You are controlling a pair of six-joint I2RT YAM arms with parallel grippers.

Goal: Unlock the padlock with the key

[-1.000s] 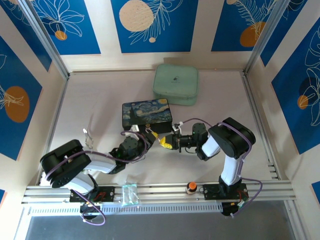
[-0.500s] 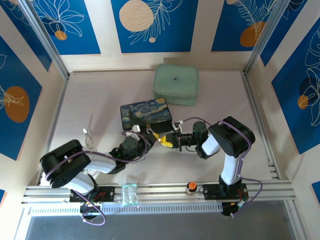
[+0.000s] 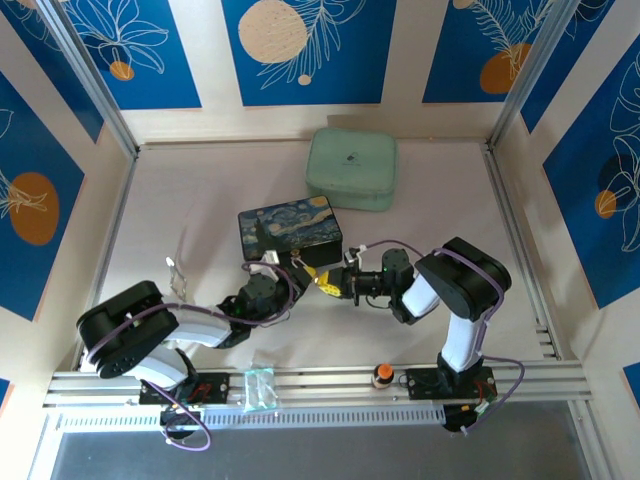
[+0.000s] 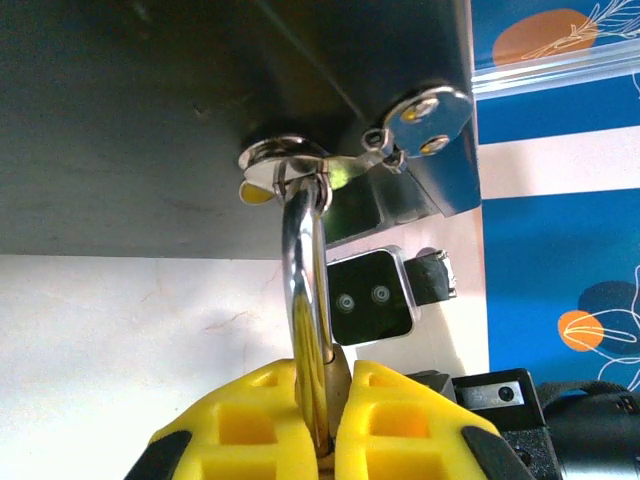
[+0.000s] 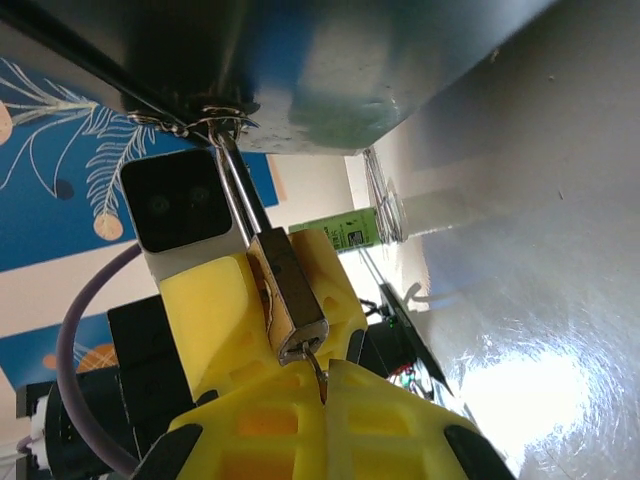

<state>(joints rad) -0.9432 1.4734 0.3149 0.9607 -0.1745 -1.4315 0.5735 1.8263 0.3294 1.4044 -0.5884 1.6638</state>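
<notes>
the padlock hangs by its shackle from the latch on the front of the starry-night box, roughly mid-table. the left gripper is clamped tight on it, and the right gripper pinches the key, its tip touching the lock's bottom end.

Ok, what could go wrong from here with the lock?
The right gripper pinches just the end of the thin key at the padlock; twisting could slip it free. The left gripper holds the padlock, which hangs from the hasp on the painted box, so any pull may drag the box.
</notes>
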